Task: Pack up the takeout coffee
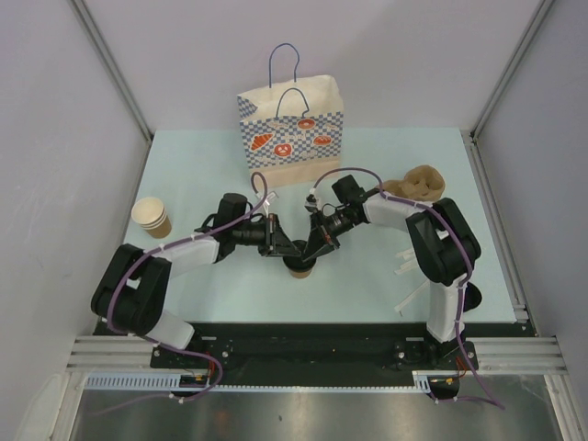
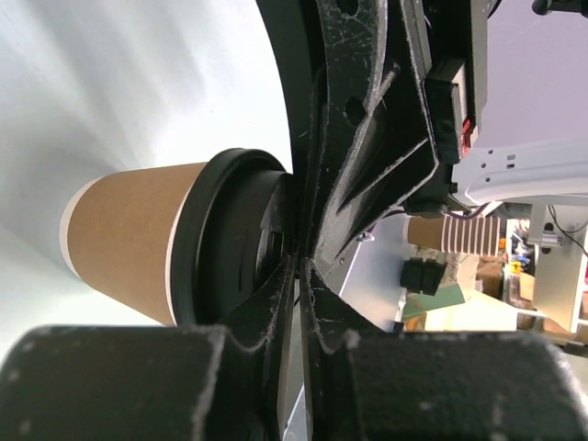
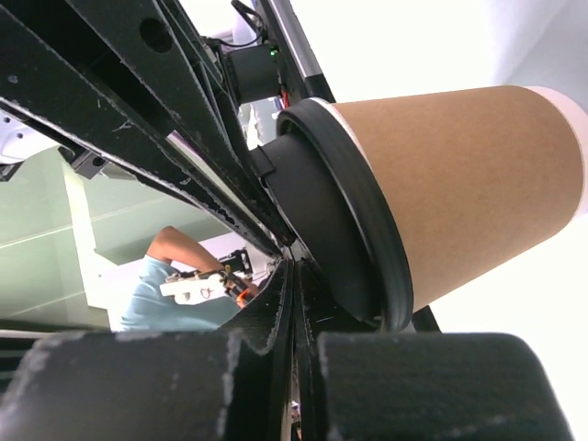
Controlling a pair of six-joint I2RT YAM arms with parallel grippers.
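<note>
**Lid press on cup: both grippers on top, bag not yet approached**

Step in hand, as I judge it: seating the black lid (image 2: 230, 243) on the takeout coffee (image 1: 300, 268) before packing. The cup stands upright on the table (image 1: 386, 276), near the middle and well apart from the paper bag (image 1: 292, 138) at the far edge.

Left gripper (image 1: 283, 250): fingers (image 2: 262, 317) drawn together with only a thin slit between them. The tips rest against the lid top and nothing is gripped.

Right gripper (image 1: 317, 248): the same, pressed nearly shut, tips meeting the lid from the opposite side and holding nothing.

Next move, by my estimate: one gripper backs off, spreads wide enough to span the cup wall, and takes it below the lid rim. Then lift and carry it to the bag mouth. Whether the bag is open enough cannot be told from here.
</note>
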